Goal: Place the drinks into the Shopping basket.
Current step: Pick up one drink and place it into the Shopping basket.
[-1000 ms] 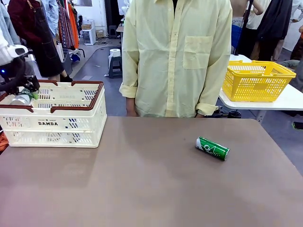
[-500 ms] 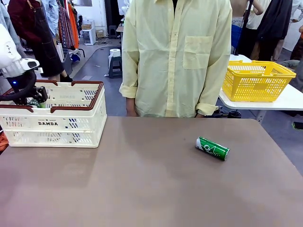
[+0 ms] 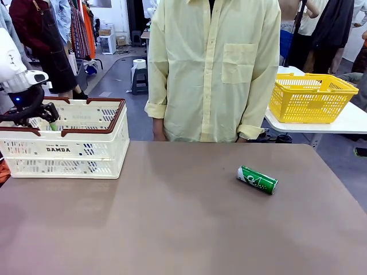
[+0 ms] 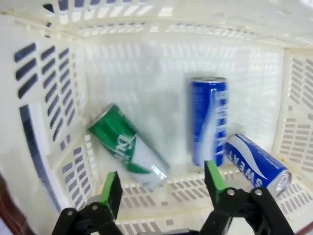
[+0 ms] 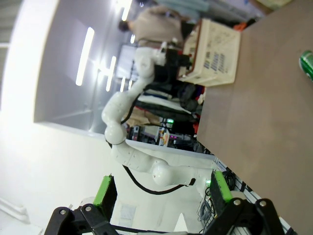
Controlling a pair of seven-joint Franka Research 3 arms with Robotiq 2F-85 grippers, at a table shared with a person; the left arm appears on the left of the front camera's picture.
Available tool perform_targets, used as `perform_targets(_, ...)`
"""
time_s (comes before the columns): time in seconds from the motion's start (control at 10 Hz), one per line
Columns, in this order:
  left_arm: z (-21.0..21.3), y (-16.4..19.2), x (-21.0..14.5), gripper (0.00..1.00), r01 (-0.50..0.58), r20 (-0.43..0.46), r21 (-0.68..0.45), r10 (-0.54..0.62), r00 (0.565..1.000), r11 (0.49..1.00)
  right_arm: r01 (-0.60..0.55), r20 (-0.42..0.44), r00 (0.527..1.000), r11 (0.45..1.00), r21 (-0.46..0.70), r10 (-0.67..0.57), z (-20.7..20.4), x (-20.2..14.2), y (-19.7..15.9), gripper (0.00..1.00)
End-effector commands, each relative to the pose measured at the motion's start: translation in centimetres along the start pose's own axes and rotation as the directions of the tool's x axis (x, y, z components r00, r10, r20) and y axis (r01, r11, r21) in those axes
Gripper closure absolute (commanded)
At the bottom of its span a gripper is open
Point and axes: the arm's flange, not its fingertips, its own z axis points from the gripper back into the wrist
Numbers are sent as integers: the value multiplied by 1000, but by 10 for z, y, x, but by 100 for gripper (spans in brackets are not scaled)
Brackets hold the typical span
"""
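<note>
Left gripper [image 4: 162,175] is hovering, jaws wide, over a green can [image 4: 124,147] inside the Shopping basket [image 4: 49,98]. Right gripper [image 5: 162,180] is gaping wide, empty.

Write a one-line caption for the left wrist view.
Open left gripper above a green can and two blue cans inside the basket.

text=DAMDA | on=Shopping basket [image 3: 103,143] side || text=SWEAT | on=blue can [image 4: 257,165] lying inside basket
</note>
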Motion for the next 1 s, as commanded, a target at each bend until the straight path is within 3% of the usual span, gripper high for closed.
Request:
perform_targets(0.0,13,-9,-2,0,-28,4,17,28,1000,999,10,11,1000,1000,21,-10,-1,1,6,0)
perform_targets(0.4,78,-49,-31,0,-48,48,-46,50,998,998,10,11,1000,1000,21,-10,-1,1,6,0)
perform_targets(0.5,103,-64,-48,0,-46,22,-117,48,999,992,10,11,1000,1000,21,-10,-1,1,6,0)
perform_targets(0.7,152,-84,-98,0,-80,-151,-267,40,988,960,10,11,1000,1000,21,-10,-1,1,6,0)
perform_targets(0.9,174,-82,-151,0,-77,-201,-409,-8,979,909,10,11,1000,1000,21,-10,-1,1,6,0)
